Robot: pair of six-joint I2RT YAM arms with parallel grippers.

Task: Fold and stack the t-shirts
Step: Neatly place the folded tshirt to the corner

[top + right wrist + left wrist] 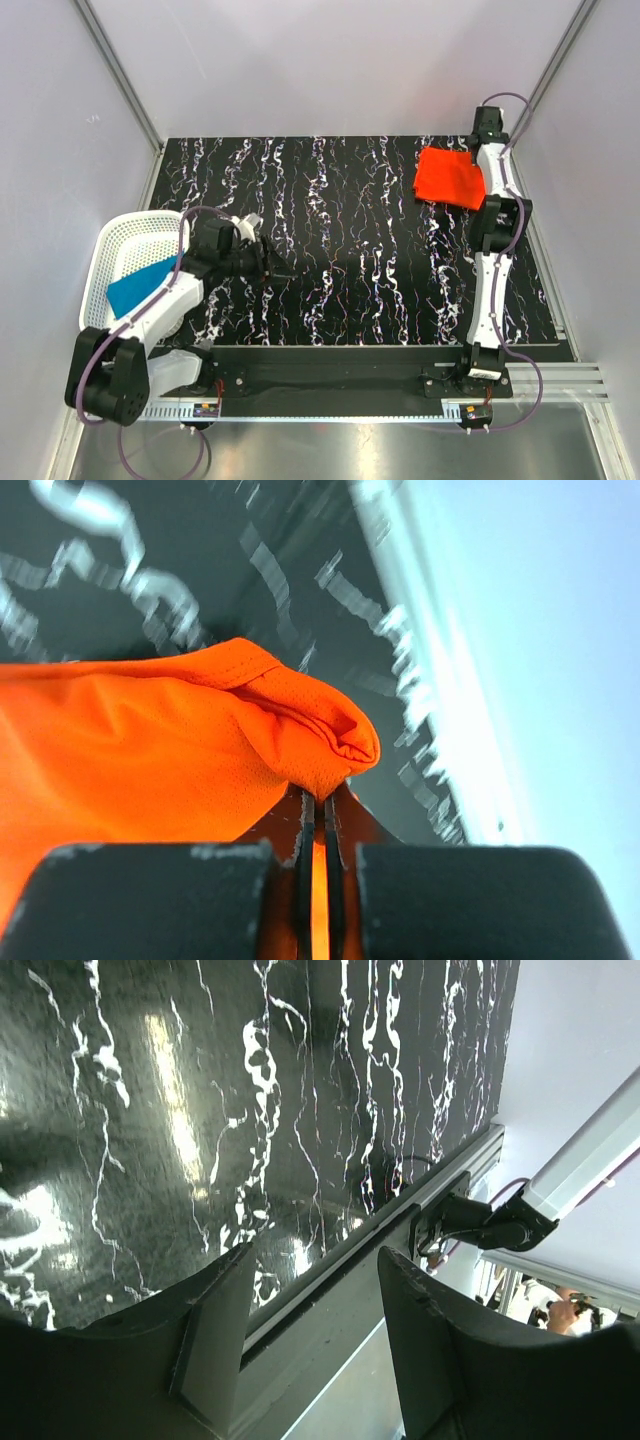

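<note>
The right gripper (318, 810) pinches the bright orange-red cloth t-shirt (452, 177) well apart from the white plastic mesh basket (110, 240), probably finishing its fold; next the released left gripper (315, 1300) beside that basket should lift the teal blue t-shirt (140, 285) inside.

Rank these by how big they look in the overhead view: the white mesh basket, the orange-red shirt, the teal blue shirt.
1. white plastic mesh basket
2. orange-red cloth t-shirt
3. teal blue cloth t-shirt, though only part of it shows inside the basket, so its true size is unsure.
</note>
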